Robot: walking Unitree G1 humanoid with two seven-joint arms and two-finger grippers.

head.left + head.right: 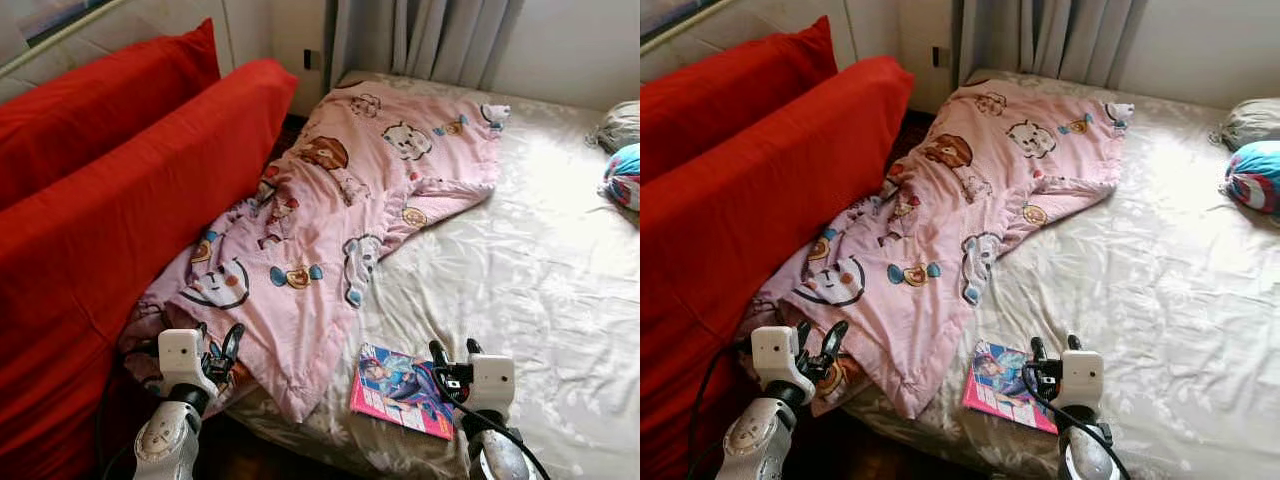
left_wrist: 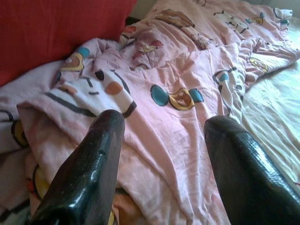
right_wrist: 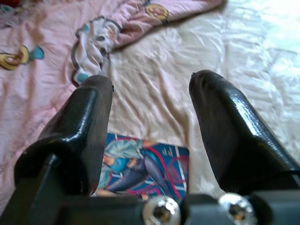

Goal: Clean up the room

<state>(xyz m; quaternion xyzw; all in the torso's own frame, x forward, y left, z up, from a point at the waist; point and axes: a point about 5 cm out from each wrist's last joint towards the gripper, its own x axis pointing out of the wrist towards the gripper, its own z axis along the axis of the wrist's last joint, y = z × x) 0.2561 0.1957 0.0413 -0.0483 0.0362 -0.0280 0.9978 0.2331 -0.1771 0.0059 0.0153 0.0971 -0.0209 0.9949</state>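
Left gripper (image 1: 224, 345): fingers (image 2: 89, 173) released and spread, poised just above the near corner of the rumpled pink cartoon-print blanket (image 1: 330, 210); nothing lies between them but the cloth below.
Right gripper (image 1: 455, 362): fingers (image 3: 229, 126) parted and grasping nothing, held over the near edge of the bed, with the glossy pink-edged comic magazine (image 1: 403, 390) just below and slightly to the left-finger side.
Blanket: it runs from under the left fingers away toward the far end of the bed, its long edge bunched against the large red cushions (image 1: 130, 190) on the outer side of the left fingers.
Magazine: flat, cover up, on the cream floral-patterned bed sheet (image 1: 540, 290), near the blanket's hem; whether the two touch cannot be told.
Sheet: it stretches bare ahead of the right fingers.
Far side: well beyond the right fingers, at the bed's far edge, lie a striped blue-and-pink ball-shaped item (image 1: 624, 175) and a grey bundle (image 1: 620, 122).
Backdrop: grey curtains (image 1: 425, 40) hang past the bed's far end.
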